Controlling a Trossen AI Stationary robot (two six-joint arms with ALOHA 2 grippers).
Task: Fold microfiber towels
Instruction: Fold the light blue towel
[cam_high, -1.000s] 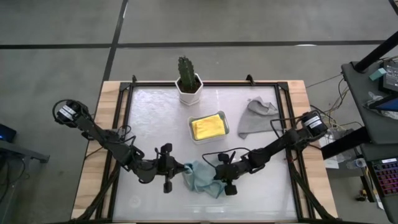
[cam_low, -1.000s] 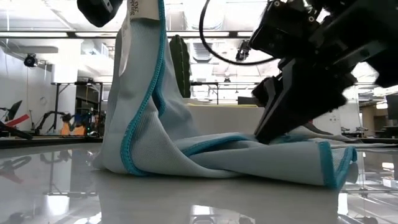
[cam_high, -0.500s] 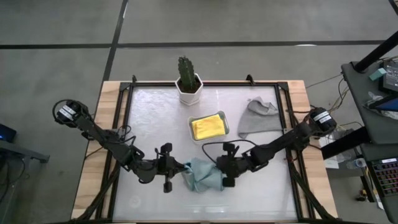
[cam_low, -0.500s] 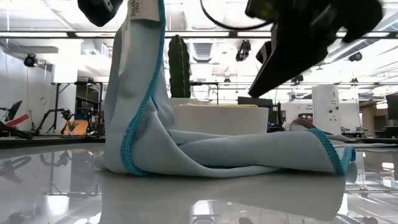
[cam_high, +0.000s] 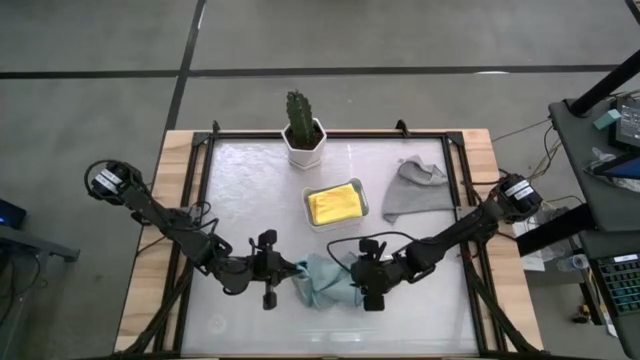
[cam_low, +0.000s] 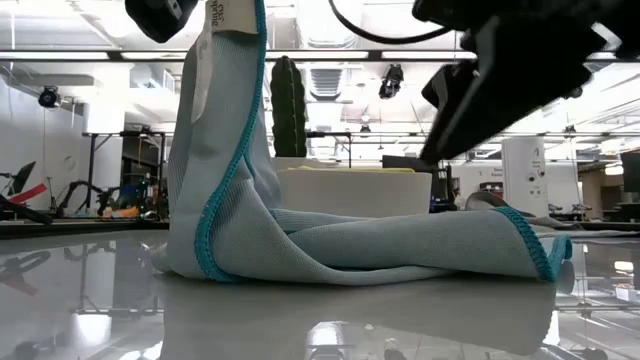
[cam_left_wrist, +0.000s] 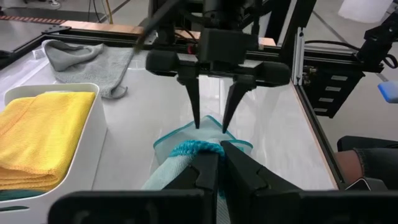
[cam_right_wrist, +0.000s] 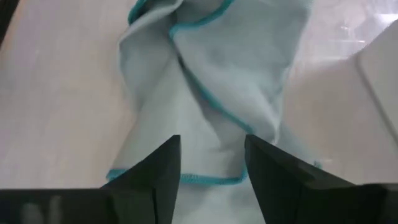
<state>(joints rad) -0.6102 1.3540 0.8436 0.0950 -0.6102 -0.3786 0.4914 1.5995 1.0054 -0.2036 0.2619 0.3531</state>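
**Right gripper lets go of the teal towel; left holds its corner high**

Nearest the front edge, low in the centre of the high view, the pale teal microfiber towel with its brighter teal stitched hem lies half heaped on the glossy white table. The right gripper, which a second ago was pressed down on the cloth's right end, has lifted off and spread its two dark fingers; in its wrist view they stand apart above the towel with nothing between them. That end now lies loose on the table (the fold there looks laid down, though rumpled).

The left gripper has not budged: its fingers are pinched on the towel's hem, holding one corner upright, as the low view shows at upper left.

Farther back, a folded yellow microfiber towel sits in the white rectangular plastic tray, a crumpled grey microfiber towel lies to its right, and a potted green cactus stands at the far edge. Besides the teal towel, only the grey one seemingly remains unfolded.
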